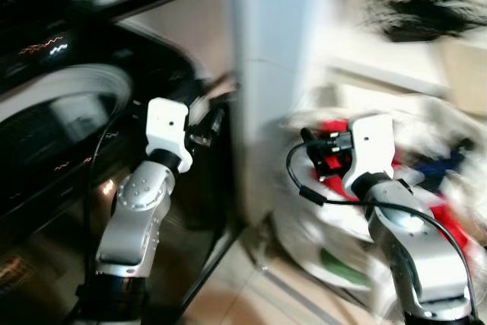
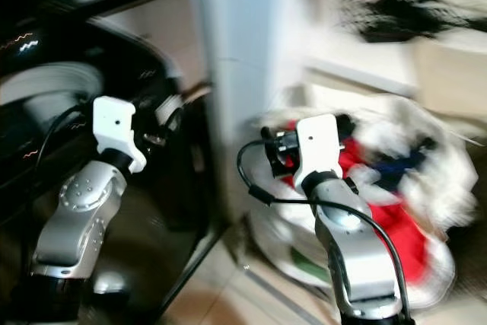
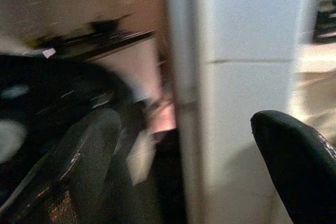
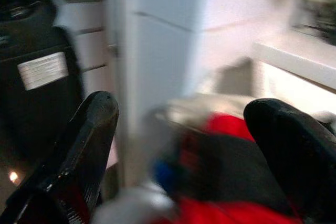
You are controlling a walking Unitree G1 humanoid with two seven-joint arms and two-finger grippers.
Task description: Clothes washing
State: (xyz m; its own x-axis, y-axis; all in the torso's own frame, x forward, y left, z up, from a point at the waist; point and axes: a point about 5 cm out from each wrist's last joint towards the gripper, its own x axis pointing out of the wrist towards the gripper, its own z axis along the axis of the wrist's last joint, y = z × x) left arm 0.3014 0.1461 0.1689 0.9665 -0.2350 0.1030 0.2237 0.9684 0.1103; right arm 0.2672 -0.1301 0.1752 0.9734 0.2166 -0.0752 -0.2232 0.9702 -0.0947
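Blurred view: a basket of clothes right of a white pillar, a black washer left of it.

The clothes (image 2: 396,203), red, white and blue, are heaped in a white basket (image 2: 285,253) on the floor, right of the pillar (image 1: 274,74). The right gripper (image 4: 181,150) hangs just before the heap, fingers wide, holding nothing. The left gripper (image 3: 184,156), also wide and empty, is raised between the washer (image 1: 68,135) and the pillar.

Red, white, blue clothes (image 2: 396,188) heaped in basket (blurred), black washing machine (image 1: 53,150) left
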